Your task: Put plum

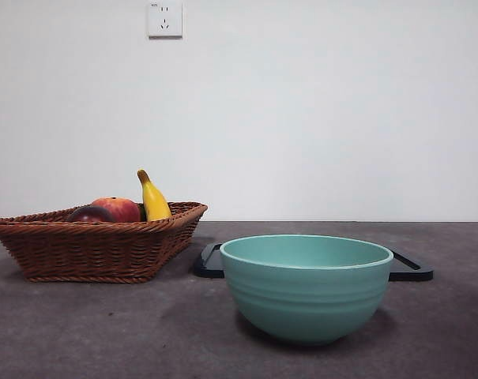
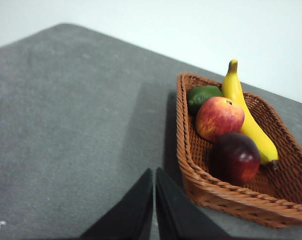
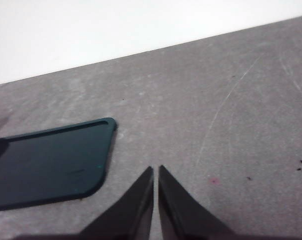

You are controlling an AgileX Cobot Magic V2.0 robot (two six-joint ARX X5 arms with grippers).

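**A:** Where is the plum (image 2: 236, 157) sitting?

**B:** It is lying inside the woven basket (image 2: 193, 172), at the end nearest the left gripper (image 2: 154, 176). A red-orange apple (image 2: 219, 118) is touching it, a yellow banana (image 2: 247, 119) is running along the basket's far side, and a green fruit (image 2: 202, 95) is resting beyond the apple.

**A:** What are the grippers doing?

**B:** The left gripper is hovering over bare table just beside the basket, its jaws pressed together and holding nothing. The right gripper (image 3: 155, 174) is hanging well away from the basket, near a dark tray (image 3: 46, 162), jaws likewise closed and empty.

**A:** Anything else?

**B:** A teal bowl (image 1: 306, 286) is standing beside the basket, in front of the tray.
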